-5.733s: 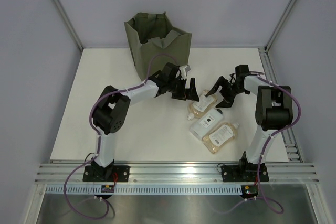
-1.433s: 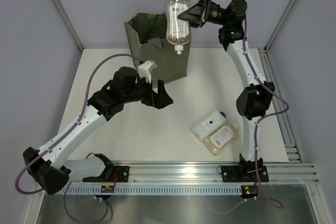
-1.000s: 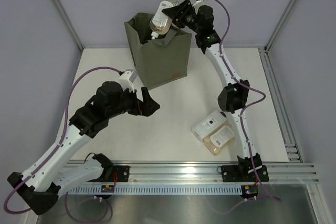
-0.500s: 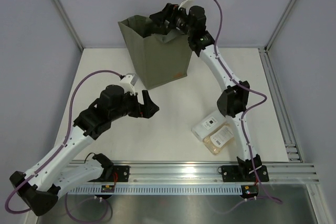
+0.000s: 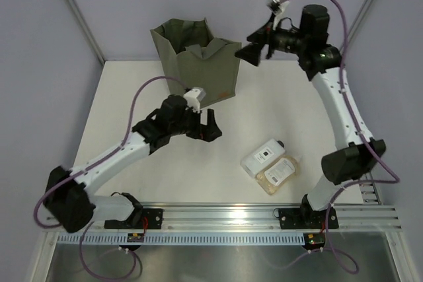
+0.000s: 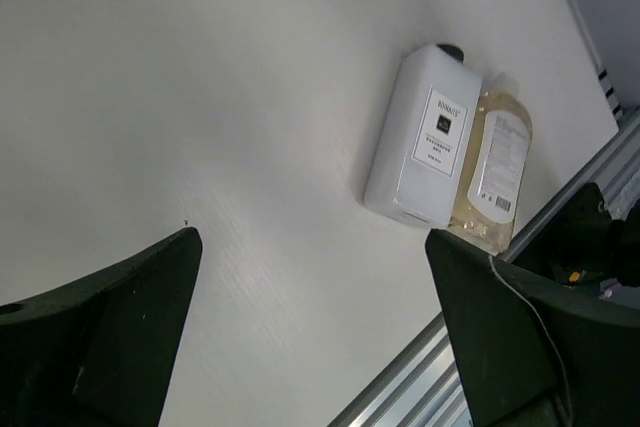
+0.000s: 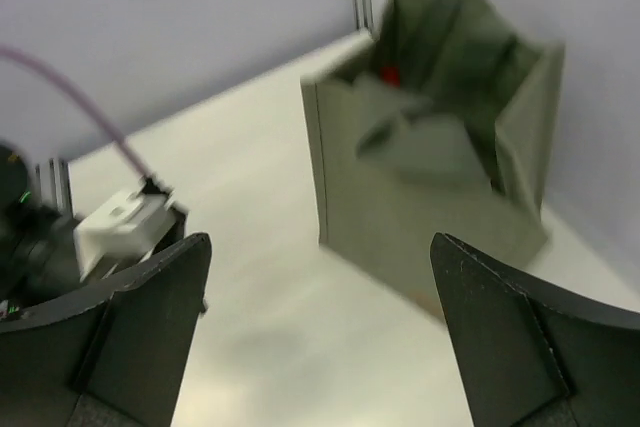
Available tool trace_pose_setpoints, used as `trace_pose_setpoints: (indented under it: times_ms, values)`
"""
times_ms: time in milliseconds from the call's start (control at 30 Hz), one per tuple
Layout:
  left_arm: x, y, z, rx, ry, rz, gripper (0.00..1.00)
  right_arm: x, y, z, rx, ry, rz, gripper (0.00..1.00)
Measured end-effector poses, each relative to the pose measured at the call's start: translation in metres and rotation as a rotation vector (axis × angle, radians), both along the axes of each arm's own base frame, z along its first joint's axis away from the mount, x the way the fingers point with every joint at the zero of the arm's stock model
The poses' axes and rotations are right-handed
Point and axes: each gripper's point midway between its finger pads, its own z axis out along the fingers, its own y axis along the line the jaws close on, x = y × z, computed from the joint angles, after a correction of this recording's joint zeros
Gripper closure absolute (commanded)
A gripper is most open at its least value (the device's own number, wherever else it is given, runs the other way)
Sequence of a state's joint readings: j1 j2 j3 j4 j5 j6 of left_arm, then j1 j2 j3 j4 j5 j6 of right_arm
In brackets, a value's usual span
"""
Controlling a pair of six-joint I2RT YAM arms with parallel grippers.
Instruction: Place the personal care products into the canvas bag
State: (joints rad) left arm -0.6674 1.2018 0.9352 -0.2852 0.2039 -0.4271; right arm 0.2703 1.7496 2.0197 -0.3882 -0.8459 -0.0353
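Note:
The canvas bag [image 5: 198, 64] stands upright at the back of the table, its mouth open. In the right wrist view a red cap [image 7: 388, 75] shows inside the bag [image 7: 440, 177]. A flat white bottle [image 5: 262, 156] and a clear amber-liquid bottle [image 5: 279, 173] lie side by side on the table at the front right. My right gripper [image 5: 248, 45] hangs open and empty in the air just right of the bag's top. My left gripper [image 5: 214, 127] is open and empty, low over the table in front of the bag. It faces the white bottle [image 6: 425, 137] and the amber bottle [image 6: 496, 165].
The aluminium rail [image 5: 218, 216] runs along the table's near edge. Frame posts stand at the back corners, with another rail on the right side [image 5: 344, 97]. The left arm's white wrist camera [image 7: 120, 225] shows in the right wrist view.
The right gripper let the clear bottle go into the bag, opened, and pulled back to the right. The left arm swung right, toward the two lying bottles.

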Motion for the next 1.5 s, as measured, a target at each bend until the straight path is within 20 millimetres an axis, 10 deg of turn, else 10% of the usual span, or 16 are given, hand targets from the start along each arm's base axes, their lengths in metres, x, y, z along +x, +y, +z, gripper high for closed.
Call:
trace_pose_setpoints:
  times_ms: [200,433,767,1500]
  values:
    - [0.000,-0.091,-0.054,0.043,0.176,-0.274,0.05,-0.063,-0.121,-0.117,-0.189,0.257,-0.118,0.00]
    - [-0.029,-0.145,-0.111,0.079,0.299,-0.526,0.02,-0.162,-0.180,-0.237,-0.324,0.553,-0.197,0.01]
    - [-0.030,-0.186,-0.145,0.111,0.340,-0.597,0.02,-0.212,-0.192,-0.277,-0.508,0.502,-0.201,0.09]
    - [-0.023,-0.224,-0.159,0.296,0.198,-0.455,0.11,-0.184,-0.202,-0.297,-0.489,0.565,-0.297,0.12]
